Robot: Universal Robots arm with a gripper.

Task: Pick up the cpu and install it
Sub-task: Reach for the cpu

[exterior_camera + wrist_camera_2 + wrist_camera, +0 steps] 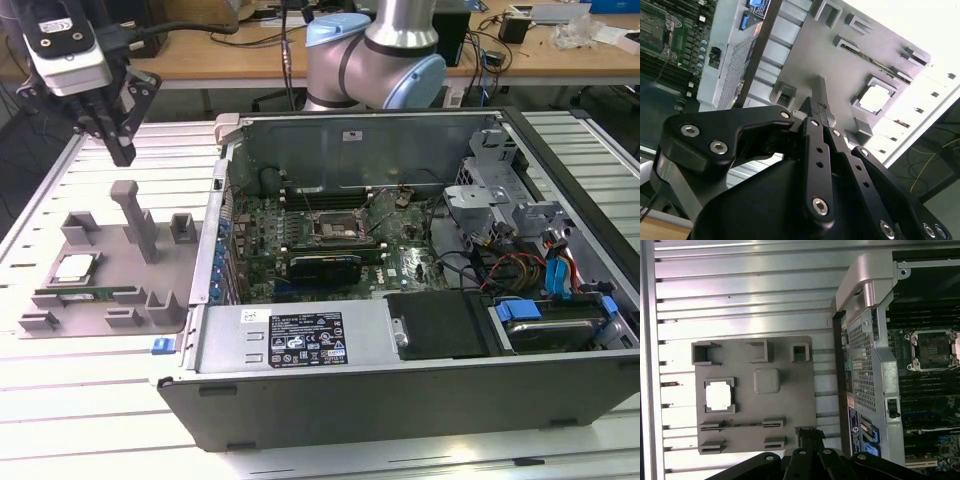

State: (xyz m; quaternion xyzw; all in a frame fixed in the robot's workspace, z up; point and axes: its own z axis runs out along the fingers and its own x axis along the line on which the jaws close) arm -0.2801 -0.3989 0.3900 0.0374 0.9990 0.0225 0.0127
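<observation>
Lying flat, shiny face up: cpu (75, 267) | in grey tray (785, 410) | pincer (122, 155) apart

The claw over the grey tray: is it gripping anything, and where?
Nothing is held. The claw hangs bare above the grey tray, where the cpu lies in its pocket.

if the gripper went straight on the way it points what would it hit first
Likely the grey holder tray, near its edge by the computer case, aside from the cpu; depth is unclear.
</observation>
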